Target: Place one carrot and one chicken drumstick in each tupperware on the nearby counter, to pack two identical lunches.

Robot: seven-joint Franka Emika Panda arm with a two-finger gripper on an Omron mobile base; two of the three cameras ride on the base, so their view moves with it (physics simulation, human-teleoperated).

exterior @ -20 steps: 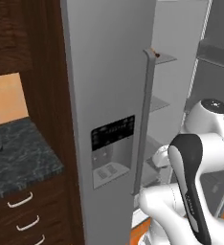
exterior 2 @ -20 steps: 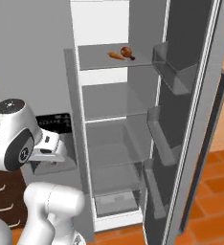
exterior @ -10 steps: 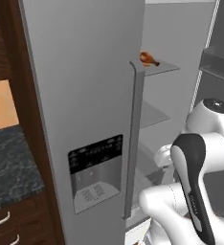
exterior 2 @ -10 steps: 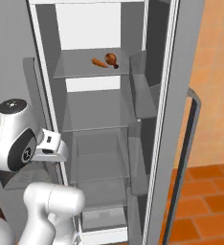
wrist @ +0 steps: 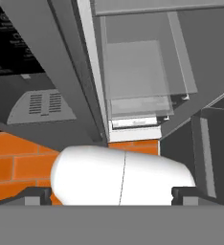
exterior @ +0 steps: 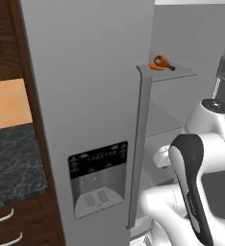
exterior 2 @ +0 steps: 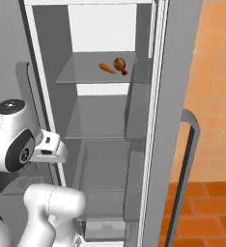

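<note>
Right base view showed an open grey fridge (exterior 2: 110, 144) against an orange wall, above an orange tile floor (exterior 2: 206, 212). The black marbled bench (exterior: 11, 163) was cropped at left. A carrot (exterior 2: 107, 68) lay just beside a chicken drumstick (exterior 2: 120, 64) on the upper shelf (exterior 2: 81, 72). The end effector (wrist: 111, 194) stood spread wide, holding nothing.

The dispenser panel (exterior: 98, 162) markings are too blurred to read.

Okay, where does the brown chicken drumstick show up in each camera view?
Left base view: the brown chicken drumstick lies upper right, on the grey fridge shelf.
Right base view: upper centre, on that shelf, right of the orange carrot.
Hand view: I cannot find it there.
Shared landmark: the carrot beside it.
</note>
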